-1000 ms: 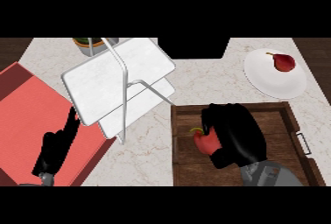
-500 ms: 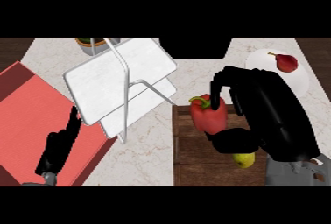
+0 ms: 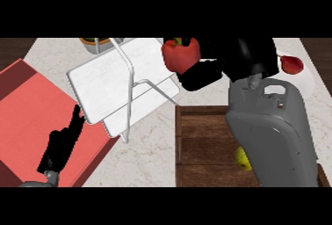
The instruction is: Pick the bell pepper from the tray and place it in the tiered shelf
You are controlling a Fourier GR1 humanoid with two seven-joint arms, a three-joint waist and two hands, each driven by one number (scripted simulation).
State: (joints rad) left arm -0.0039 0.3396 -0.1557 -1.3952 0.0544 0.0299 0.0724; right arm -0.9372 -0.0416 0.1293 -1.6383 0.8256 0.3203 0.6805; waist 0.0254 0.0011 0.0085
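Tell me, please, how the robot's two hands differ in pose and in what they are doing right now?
The right hand is raised near the view's top, fingers curled round the red bell pepper beside the tiered shelf; the left hand lies low at the left over the red surface, holding nothing. The right forearm crosses the wooden tray; the left barely shows. Both hands are black.

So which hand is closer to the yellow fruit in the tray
The right. The right hand holds the bell pepper up beyond the tray, its forearm passing right over the yellow fruit. The left hand rests far off on the red board.
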